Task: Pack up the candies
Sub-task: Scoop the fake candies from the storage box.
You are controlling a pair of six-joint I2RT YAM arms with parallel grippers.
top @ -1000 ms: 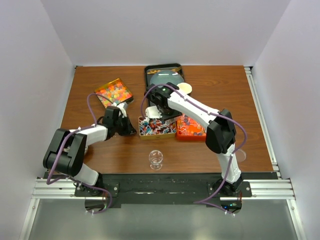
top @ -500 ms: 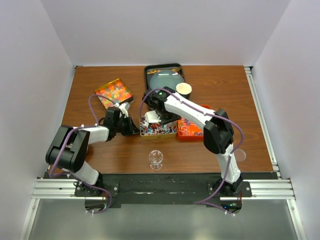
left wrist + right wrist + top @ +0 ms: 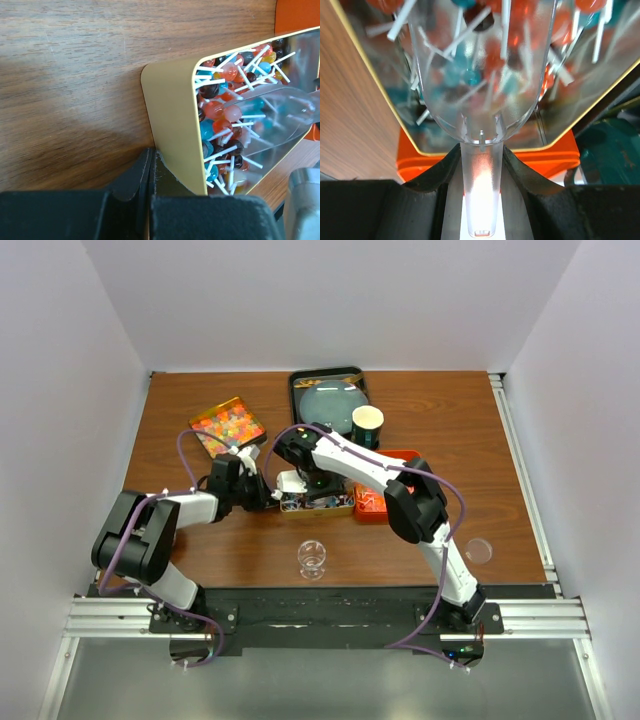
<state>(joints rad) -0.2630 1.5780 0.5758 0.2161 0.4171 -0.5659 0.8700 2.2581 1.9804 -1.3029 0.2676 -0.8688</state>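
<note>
The candies [image 3: 225,120] are small red, blue and brown sweets on white sticks, filling a gold tin [image 3: 316,503]. My right gripper [image 3: 298,478] is shut on the handle of a clear plastic scoop [image 3: 481,200]. The scoop's bowl [image 3: 480,75] is dipped into the candies and also shows in the left wrist view [image 3: 280,117]. My left gripper [image 3: 151,156] is shut and empty, its tips touching the gold tin's outer wall [image 3: 170,130] at the left end. A second tin of orange, red and yellow jelly candies [image 3: 228,426] lies at the back left. The green cup [image 3: 367,423] stands upright behind the tins.
An orange tin [image 3: 383,502] lies right of the gold tin, partly under my right arm. A black tray holding a glass lid [image 3: 327,398] is at the back. A clear glass cup [image 3: 312,558] stands near the front edge. A small clear lid [image 3: 478,550] lies at the front right.
My right arm has swung left and down, lowering the scoop into the gold tin and uncovering the green cup. My left gripper has shifted slightly right against the tin.
</note>
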